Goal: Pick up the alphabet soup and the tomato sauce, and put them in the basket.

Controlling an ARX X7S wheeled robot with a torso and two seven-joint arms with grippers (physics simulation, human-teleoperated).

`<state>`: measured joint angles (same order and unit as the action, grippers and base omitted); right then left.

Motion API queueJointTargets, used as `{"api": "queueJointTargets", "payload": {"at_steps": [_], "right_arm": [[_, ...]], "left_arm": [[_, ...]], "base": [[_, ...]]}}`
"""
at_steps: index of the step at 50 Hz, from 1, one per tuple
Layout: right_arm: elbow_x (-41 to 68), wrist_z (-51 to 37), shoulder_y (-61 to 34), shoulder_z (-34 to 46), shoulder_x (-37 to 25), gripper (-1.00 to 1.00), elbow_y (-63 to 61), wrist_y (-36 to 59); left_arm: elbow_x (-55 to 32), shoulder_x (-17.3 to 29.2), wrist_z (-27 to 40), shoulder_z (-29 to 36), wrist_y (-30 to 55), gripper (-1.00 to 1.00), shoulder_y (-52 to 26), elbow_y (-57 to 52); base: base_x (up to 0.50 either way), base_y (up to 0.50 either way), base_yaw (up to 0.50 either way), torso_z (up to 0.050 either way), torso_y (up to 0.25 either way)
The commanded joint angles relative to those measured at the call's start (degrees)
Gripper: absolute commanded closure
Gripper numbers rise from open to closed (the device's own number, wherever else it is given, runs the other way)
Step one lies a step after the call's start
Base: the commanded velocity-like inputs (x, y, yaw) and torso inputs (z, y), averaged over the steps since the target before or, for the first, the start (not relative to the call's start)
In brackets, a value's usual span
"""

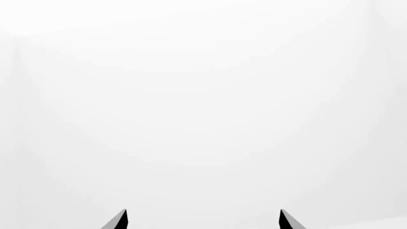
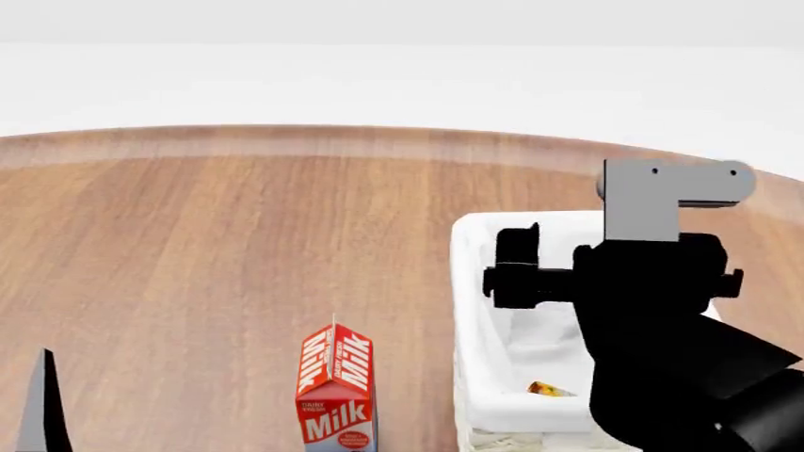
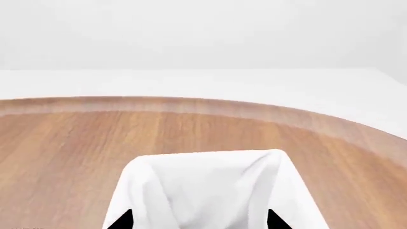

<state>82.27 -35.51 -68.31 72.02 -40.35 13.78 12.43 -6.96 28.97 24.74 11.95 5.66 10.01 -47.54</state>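
The cream-white basket (image 2: 472, 282) with its white cloth liner stands on the wooden table at the right. It also shows in the right wrist view (image 3: 203, 186). My right gripper (image 2: 515, 268) hovers over the basket's inside, open and empty (image 3: 198, 222). A small yellow-orange bit (image 2: 543, 388) lies on the basket's floor beside my arm; it may be the alphabet soup, mostly hidden. The tomato sauce is out of view. My left gripper (image 1: 203, 220) is open and empty, facing a blank white surface; only one fingertip (image 2: 44, 405) shows low at the left in the head view.
A red and white milk carton (image 2: 337, 386) stands upright on the table just left of the basket. The table's curved far edge (image 2: 377, 132) runs across the back, with white floor beyond it.
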Motion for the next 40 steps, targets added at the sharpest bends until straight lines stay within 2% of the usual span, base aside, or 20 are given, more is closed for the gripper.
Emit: {"api": "queueJointTargets", "payload": {"at_steps": [1, 22, 28, 40], "right_arm": [[-2.5, 1.3, -6.5, 0.9, -3.6, -1.0, -9.6, 4.9], [-3.1, 0.8, -14.2, 2.1, -15.8, -1.0, -40.5, 13.7], [-3.3, -1.1, -14.1, 3.6, -18.1, -1.0, -50.1, 16.5], [0.6, -7.5, -9.4, 5.8, -21.4, -1.0, -63.3, 15.4]], "left_arm": [[-0.2, 0.2, 0.2, -0.1, 0.5, -1.0, -0.2, -0.5], [-0.1, 0.4, 0.6, 0.2, 1.3, -1.0, -0.6, -1.1], [0.2, 0.4, 0.6, 0.7, 1.3, -1.0, -0.5, -0.9], [0.0, 0.6, 0.7, 0.8, 2.2, -1.0, -0.9, -1.6]], "base": [[0.0, 0.0, 0.0, 0.0, 0.0], [0.0, 0.0, 0.0, 0.0, 0.0], [0.0, 0.0, 0.0, 0.0, 0.0], [0.0, 0.0, 0.0, 0.0, 0.0]]}}
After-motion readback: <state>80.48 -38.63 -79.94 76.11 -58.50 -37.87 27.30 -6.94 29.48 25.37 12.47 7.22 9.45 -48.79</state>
